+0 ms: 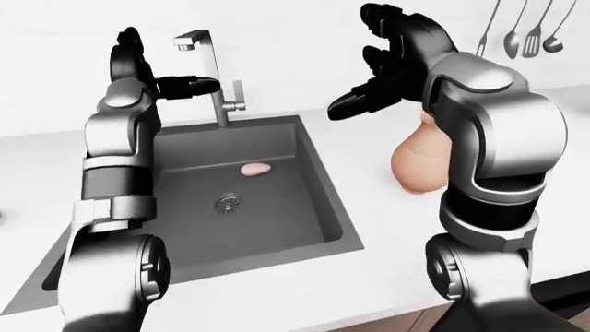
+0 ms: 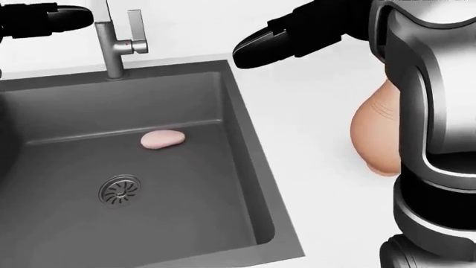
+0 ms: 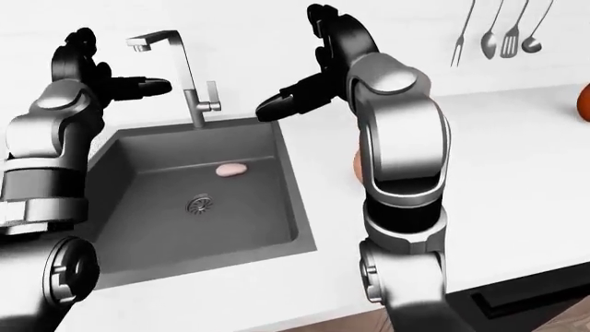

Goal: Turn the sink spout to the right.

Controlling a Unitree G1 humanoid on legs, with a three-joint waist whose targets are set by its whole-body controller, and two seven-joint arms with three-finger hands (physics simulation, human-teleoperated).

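A metal sink faucet (image 1: pixel 219 90) stands at the top edge of the dark sink (image 1: pixel 304 149). Its spout (image 1: pixel 191 40) points to the left in the left-eye view. My left hand (image 1: pixel 152 72) is open, raised just left of the faucet column, one finger (image 1: pixel 189 86) reaching toward it without touching. My right hand (image 1: pixel 382 66) is open, raised over the counter to the right of the faucet, fingers spread.
A small pink object (image 1: pixel 255 169) lies in the sink near the drain (image 1: pixel 227 203). A tan rounded object (image 1: pixel 420 158) stands on the white counter behind my right arm. Utensils (image 1: pixel 526 31) hang on the wall at top right. An orange object (image 3: pixel 584 102) shows at the far right.
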